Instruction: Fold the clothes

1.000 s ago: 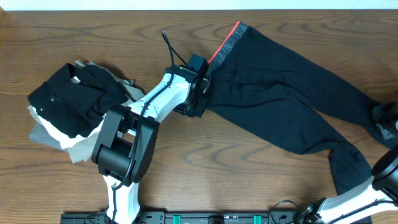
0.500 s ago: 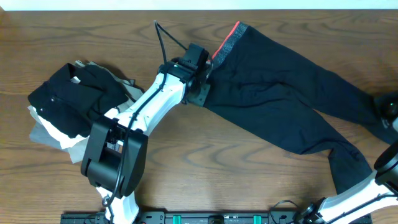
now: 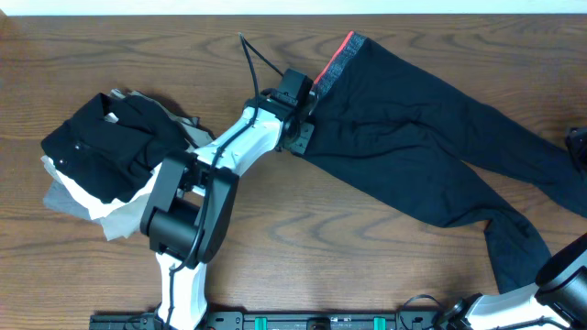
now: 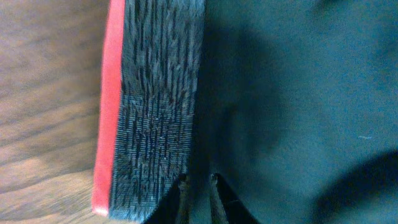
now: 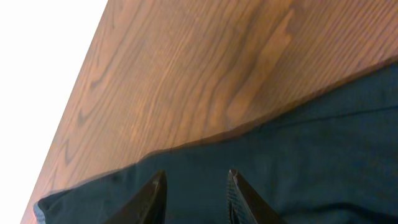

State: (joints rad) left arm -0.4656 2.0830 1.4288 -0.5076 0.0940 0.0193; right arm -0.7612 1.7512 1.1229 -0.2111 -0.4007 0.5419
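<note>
1. The left arm (image 3: 229, 151) stretches diagonally across the desk (image 3: 367, 266) to the waist end of the leggings (image 3: 413, 147). The right arm (image 3: 559, 266) rises at the near right corner.
2. The left gripper (image 4: 199, 186) is pinched nearly closed on dark fabric, just beside the grey waistband (image 4: 155, 93).
3. The right gripper (image 5: 196, 193) stands partly open and holds nothing. It is over a leg near its end, and contact cannot be told.
4. The leggings lie spread out, legs trailing rightward.
</note>
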